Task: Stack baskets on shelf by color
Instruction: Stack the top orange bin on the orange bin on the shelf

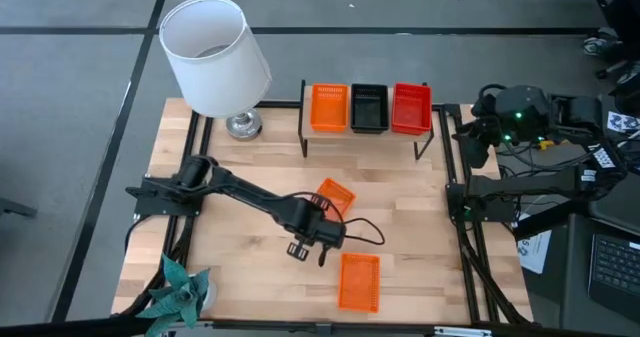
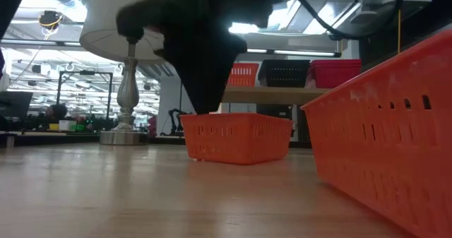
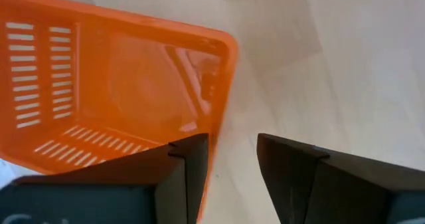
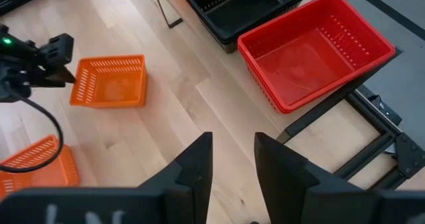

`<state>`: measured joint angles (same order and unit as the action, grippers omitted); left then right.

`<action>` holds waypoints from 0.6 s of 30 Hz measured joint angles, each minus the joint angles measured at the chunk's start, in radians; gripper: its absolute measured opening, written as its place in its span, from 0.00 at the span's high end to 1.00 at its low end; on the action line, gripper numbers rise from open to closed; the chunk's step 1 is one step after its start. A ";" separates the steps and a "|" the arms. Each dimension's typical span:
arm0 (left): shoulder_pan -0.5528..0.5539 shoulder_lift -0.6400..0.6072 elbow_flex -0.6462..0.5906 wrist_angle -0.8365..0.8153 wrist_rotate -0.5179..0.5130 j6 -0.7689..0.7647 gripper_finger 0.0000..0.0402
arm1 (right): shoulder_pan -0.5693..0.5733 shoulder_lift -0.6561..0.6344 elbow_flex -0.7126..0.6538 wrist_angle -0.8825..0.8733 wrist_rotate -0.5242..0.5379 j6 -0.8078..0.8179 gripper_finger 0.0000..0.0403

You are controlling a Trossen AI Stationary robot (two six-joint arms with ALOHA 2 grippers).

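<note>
Wooden table, center of the high view: our left gripper [image 1: 308, 249] hangs spread beside an orange basket [image 1: 335, 197], holding nothing.
We judge the basket light, thin, slippery; pinch its rim wall. Right gripper [image 4: 232, 159] waits parted near the shelf [image 1: 365, 134].

— What is set on the shelf [image 1: 367, 130]?
— Three baskets [image 1: 368, 108] are lined up side by side on it, at the back of the desk [image 1: 400, 207], with a lamp [image 1: 214, 59] placed to its left.

— And nearer the front?
— One basket [image 1: 337, 196] is found mid-desk, with the left pincer [image 1: 309, 251] just before it. Another basket [image 1: 359, 281] lies by the front edge, to the right of that pincer. A plant [image 1: 177, 289] is seen at the front left corner. The right pincer [image 4: 232, 154] is held off the desk's right side.
</note>
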<state>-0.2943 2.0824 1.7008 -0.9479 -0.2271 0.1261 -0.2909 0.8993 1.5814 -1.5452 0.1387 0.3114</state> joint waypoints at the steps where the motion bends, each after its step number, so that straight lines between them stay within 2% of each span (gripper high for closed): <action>1: 0.001 0.006 0.000 0.003 -0.006 0.000 0.69 | 0.000 0.000 0.000 0.000 0.000 -0.002 0.73; 6: 0.010 0.042 0.000 0.018 -0.083 0.000 0.69 | 0.000 0.001 0.000 0.000 0.000 -0.003 0.73; 10: 0.027 0.041 0.000 0.054 -0.086 -0.016 0.69 | 0.000 0.001 0.000 -0.002 0.000 -0.004 0.73; 15: 0.046 0.041 0.000 0.136 -0.085 -0.134 0.70 | 0.000 0.001 0.000 -0.002 0.000 -0.011 0.73; 18: 0.048 0.041 0.000 0.122 -0.067 -0.146 0.76 | 0.000 0.001 0.000 -0.002 0.000 -0.039 0.73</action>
<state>-0.2462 2.1239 1.7008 -0.8255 -0.2940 -0.0204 -0.2913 0.9005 1.5814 -1.5476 0.1387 0.2720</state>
